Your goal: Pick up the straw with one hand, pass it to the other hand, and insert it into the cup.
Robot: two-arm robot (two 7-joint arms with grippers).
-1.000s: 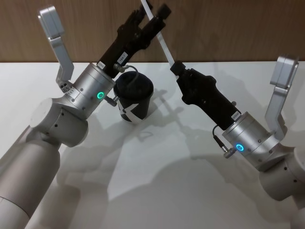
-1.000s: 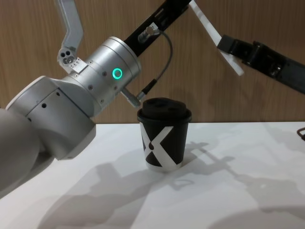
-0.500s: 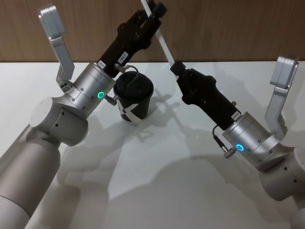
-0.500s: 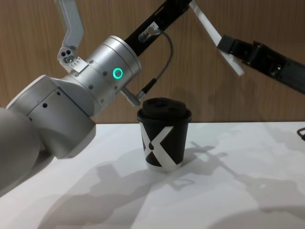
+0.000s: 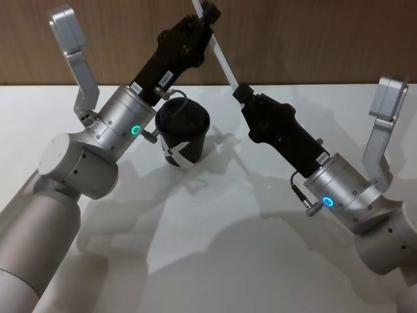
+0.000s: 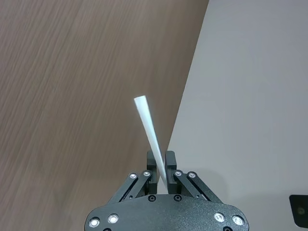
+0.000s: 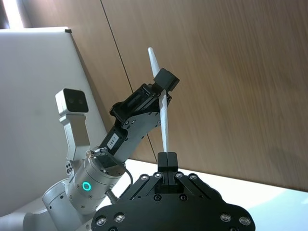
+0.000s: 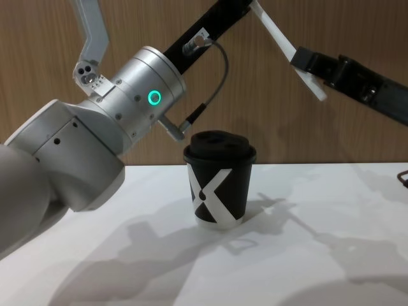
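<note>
The white straw [image 5: 223, 62] slants in the air above and behind the cup, held at both ends. My left gripper [image 5: 207, 14] is shut on its upper part, and in the left wrist view the straw [image 6: 148, 127] sticks out from between the closed fingers of the left gripper [image 6: 160, 160]. My right gripper [image 5: 241, 93] is shut on the lower end; the right wrist view has the straw [image 7: 164, 120] rising from the right gripper [image 7: 167, 156]. The black cup [image 8: 218, 185] with a white X and a domed lid stands upright on the table, below the left arm.
The white table [image 5: 221, 241] stretches toward me from the cup. A wood-panelled wall [image 8: 306, 127] stands close behind the table. A grey cable [image 8: 217, 83] loops off the left wrist just above the cup's lid.
The left gripper's fingers, spread around the straw's upper part a second ago, have closed on it. The right gripper and the cup have not moved.
</note>
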